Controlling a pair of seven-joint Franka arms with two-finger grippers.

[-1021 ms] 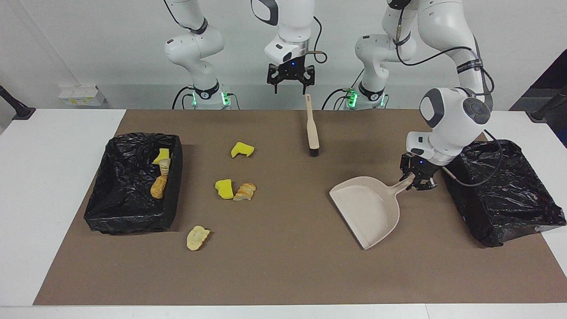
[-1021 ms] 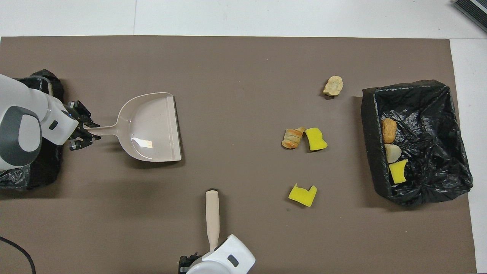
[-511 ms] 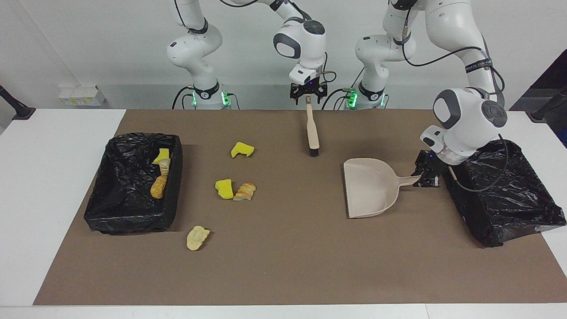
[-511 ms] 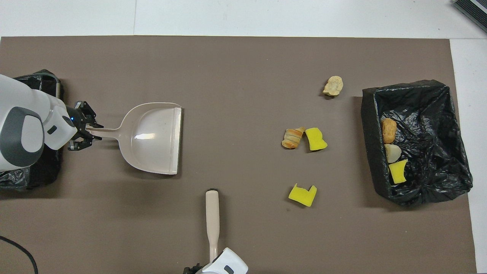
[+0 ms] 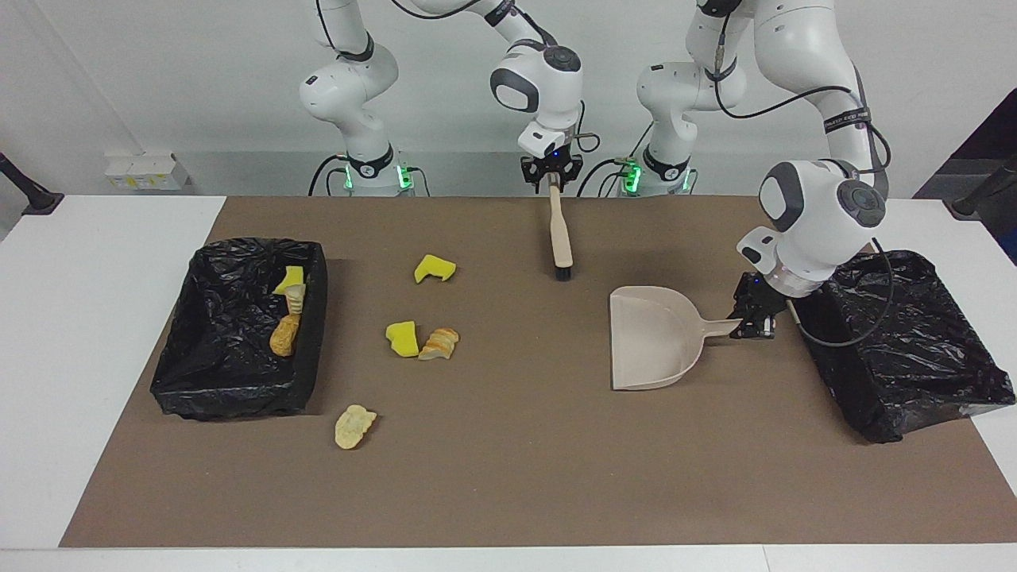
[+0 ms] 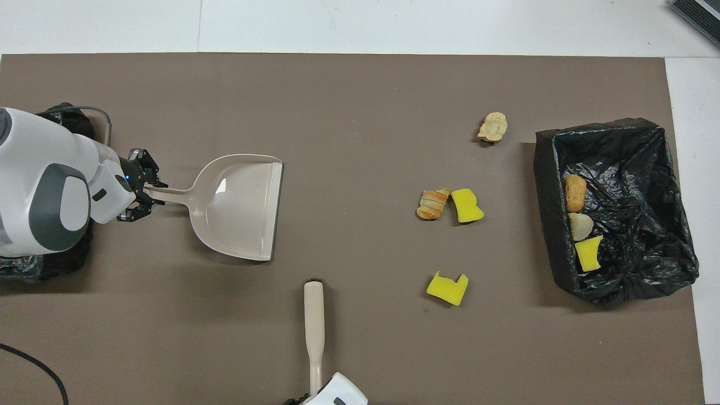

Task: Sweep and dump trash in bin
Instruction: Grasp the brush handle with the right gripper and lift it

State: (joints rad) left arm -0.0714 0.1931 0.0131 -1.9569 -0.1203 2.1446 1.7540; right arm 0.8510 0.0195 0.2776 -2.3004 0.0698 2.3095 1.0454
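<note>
Four trash scraps lie on the brown mat: a yellow sponge (image 5: 435,268) (image 6: 448,288), another yellow sponge (image 5: 403,338) (image 6: 467,205) beside a bread roll (image 5: 439,344) (image 6: 433,203), and a tan piece (image 5: 354,426) (image 6: 493,126). Three more scraps (image 5: 288,310) (image 6: 579,225) lie in the black-lined bin (image 5: 222,397) (image 6: 647,169) at the right arm's end. My left gripper (image 5: 751,318) (image 6: 140,191) is shut on the handle of the beige dustpan (image 5: 651,345) (image 6: 242,208), whose mouth faces the scraps. My right gripper (image 5: 552,173) is at the handle end of the brush (image 5: 561,230) (image 6: 314,320).
A second black-lined bin (image 5: 906,342) (image 6: 62,259) stands at the left arm's end, right beside my left gripper. The brown mat (image 5: 516,477) covers most of the white table.
My left gripper has turned the dustpan so its mouth faces the scraps and shifted it toward the table's middle. My right gripper has come down onto the brush handle's end.
</note>
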